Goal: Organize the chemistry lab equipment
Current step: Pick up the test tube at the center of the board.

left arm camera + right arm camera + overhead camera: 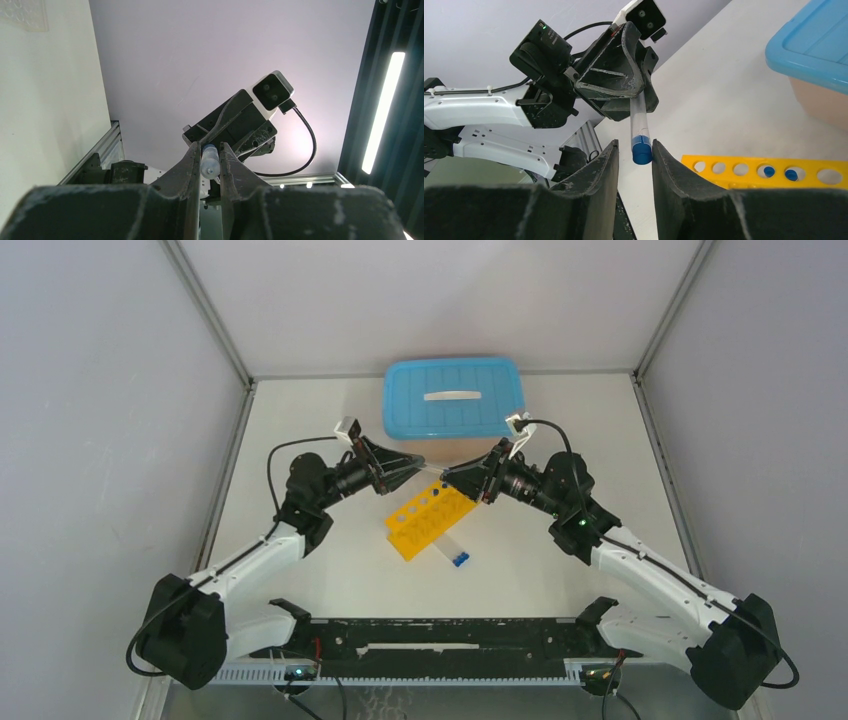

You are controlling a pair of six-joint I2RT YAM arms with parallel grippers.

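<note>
- White matte table, flat and plain, carries all the gear.
- Blue-lidded bin, a rounded rectangle of ribbed plastic over a pale translucent body, sits at the far middle.
- Yellow rack, a glossy plastic block pierced with round holes, lies slantwise in front of the bin; two holes show blue caps.
- Left claw, scuffed black, is pinched tight on a clear tube held in the air above the rack.
- Right claw stands narrow around that tube's blue cap, with a gap on one side.
- Loose tubes lie flat just beside the rack's near end.
</note>
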